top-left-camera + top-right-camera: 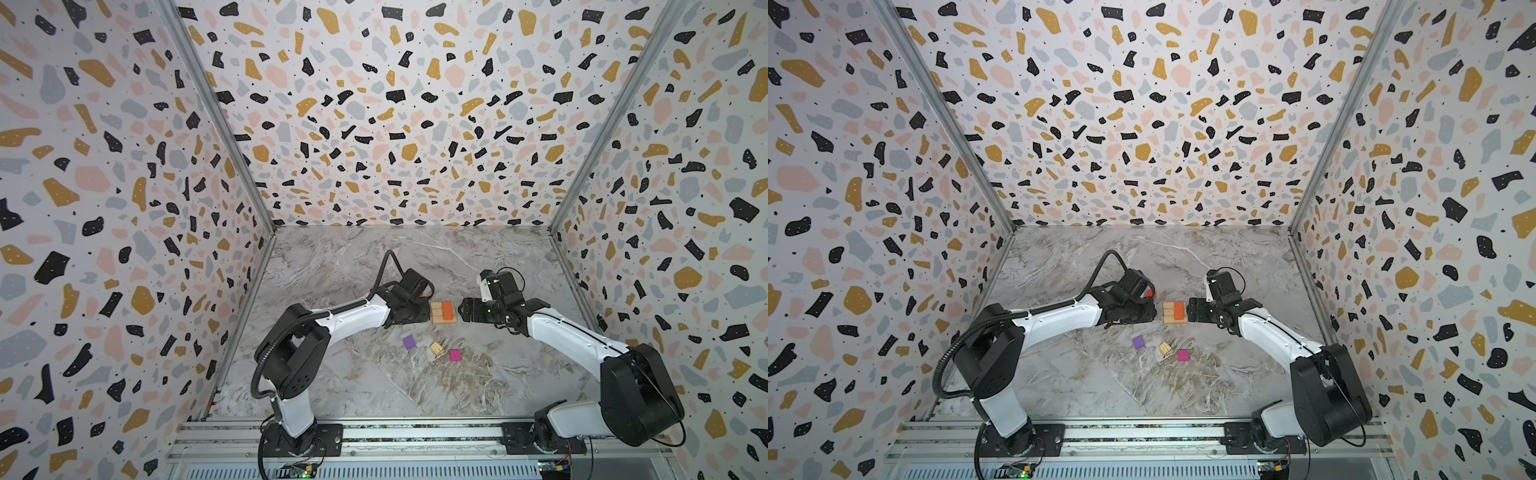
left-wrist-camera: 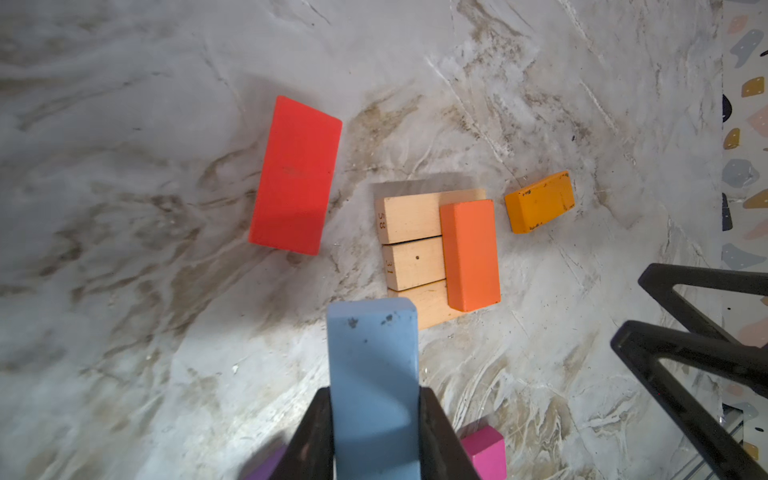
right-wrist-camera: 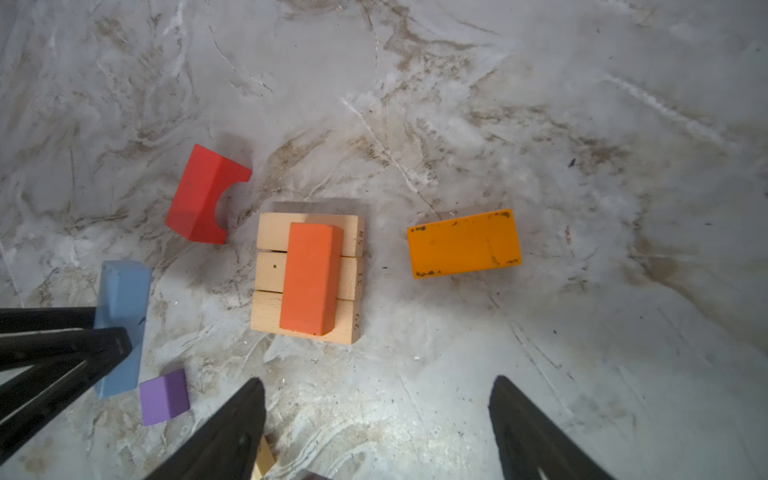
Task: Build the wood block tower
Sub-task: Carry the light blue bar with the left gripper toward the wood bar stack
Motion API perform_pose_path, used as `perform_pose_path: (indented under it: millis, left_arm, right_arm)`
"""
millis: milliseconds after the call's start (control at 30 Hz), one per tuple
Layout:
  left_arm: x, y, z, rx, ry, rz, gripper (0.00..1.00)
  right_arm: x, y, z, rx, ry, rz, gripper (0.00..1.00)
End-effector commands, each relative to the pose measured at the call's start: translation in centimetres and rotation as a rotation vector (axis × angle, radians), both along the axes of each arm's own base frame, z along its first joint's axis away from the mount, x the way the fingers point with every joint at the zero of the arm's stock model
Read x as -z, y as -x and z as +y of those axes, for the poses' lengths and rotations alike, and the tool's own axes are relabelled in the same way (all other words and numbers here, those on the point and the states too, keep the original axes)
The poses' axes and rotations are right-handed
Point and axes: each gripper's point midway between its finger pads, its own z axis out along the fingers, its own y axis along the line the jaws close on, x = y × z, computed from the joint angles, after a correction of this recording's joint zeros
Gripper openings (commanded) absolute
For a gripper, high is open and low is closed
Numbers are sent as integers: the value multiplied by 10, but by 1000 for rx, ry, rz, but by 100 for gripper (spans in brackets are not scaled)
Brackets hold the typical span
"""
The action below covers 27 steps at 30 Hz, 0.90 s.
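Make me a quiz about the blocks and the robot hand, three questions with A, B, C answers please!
1. Where does the reddish-orange block lie?
A) on top of the tan blocks
B) under them
C) far away from them

2. How many tan blocks lie side by side in the base?
A) two
B) three
C) five

3. What is the left gripper doing?
A) standing wide open
B) shut on nothing
C) shut on the light blue block

Answers:
1 A: both wrist views show it lying across the tan blocks.
2 B: three lie together, with seams between them.
3 C: the left wrist view shows its jaws clamped on both sides of the light blue block.
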Motion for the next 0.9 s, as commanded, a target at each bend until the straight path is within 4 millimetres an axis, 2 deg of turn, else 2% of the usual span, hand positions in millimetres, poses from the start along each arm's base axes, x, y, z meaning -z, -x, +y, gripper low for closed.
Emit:
perform_pose_path:
  millis: [0,433,867]
  left_arm:
    - [-6,-7,-17,31,23,-25,29]
    - [3,-16,-36,67,9,-23,29]
    - [4,-21,-54,62,70,-25,29]
  right_arm:
    - [9,2,-9,31,22,19,90]
    - [14,7,-25,73,24,34,91]
    - [16,11,-26,69,26,41,91]
